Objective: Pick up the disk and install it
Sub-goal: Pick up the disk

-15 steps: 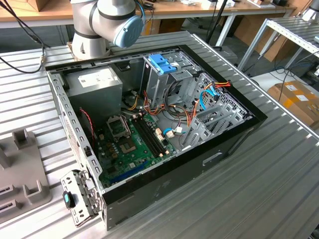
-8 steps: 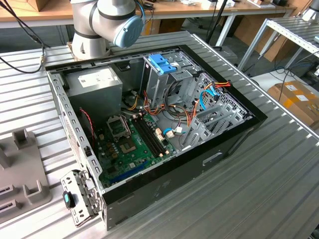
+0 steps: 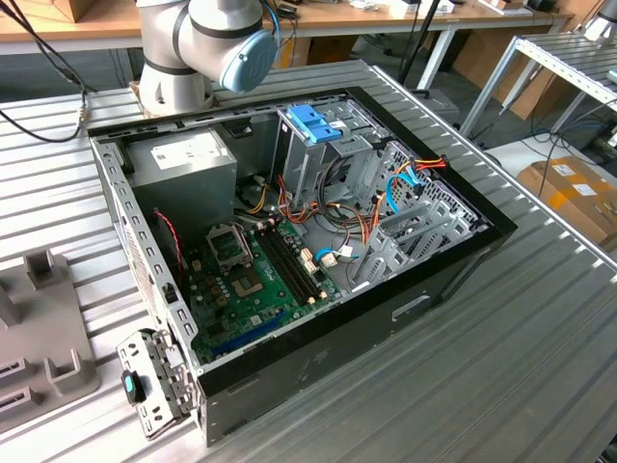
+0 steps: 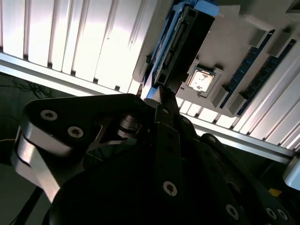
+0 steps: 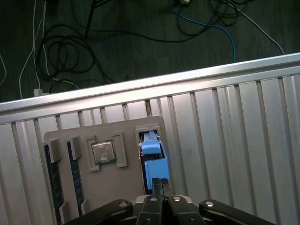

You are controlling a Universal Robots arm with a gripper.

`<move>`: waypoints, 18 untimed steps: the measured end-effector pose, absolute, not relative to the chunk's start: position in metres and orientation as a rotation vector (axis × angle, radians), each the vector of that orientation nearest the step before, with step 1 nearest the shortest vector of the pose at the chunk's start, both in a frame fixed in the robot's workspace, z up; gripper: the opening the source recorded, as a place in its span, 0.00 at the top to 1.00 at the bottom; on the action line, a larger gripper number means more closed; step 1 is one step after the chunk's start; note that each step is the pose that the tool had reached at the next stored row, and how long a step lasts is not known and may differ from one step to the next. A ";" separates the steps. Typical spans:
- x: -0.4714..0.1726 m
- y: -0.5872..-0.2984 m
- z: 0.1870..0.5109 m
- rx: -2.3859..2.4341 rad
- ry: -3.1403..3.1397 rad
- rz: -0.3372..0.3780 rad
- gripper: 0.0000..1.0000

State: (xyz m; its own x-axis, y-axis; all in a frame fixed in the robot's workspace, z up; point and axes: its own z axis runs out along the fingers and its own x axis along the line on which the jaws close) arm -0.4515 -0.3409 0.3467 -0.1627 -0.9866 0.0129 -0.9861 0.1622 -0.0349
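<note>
The disk point(image 5: 152, 157) stands on edge in a slot of a grey holder point(image 5: 112, 183), its light blue rails showing; in the second wrist view the disk point(image 4: 183, 37) appears edge-on, dark between blue rails. My gripper point(image 5: 161, 183) hangs close over the disk's near end with both fingers pressed together and nothing between them. The gripper point(image 4: 161, 93) has its tips right at the disk's end in the second wrist view; I cannot tell whether they touch. The open computer case point(image 3: 453, 260) lies on the ribbed table, with a metal drive cage point(image 3: 308, 164) inside.
A processor chip point(image 5: 103, 151) and memory sticks point(image 5: 51, 173) sit in the same holder. The table edge point(image 5: 140, 91) lies just beyond, with cables on the floor. In the case are a blue plastic bracket point(image 3: 313, 121), a grey power box point(image 3: 183, 159) and the motherboard point(image 3: 251, 280).
</note>
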 end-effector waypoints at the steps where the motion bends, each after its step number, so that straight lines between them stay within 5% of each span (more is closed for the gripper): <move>1: -0.451 -0.341 0.347 -2.030 2.380 -0.054 0.89; 18: -0.436 -0.343 0.344 -2.091 2.329 -0.054 0.89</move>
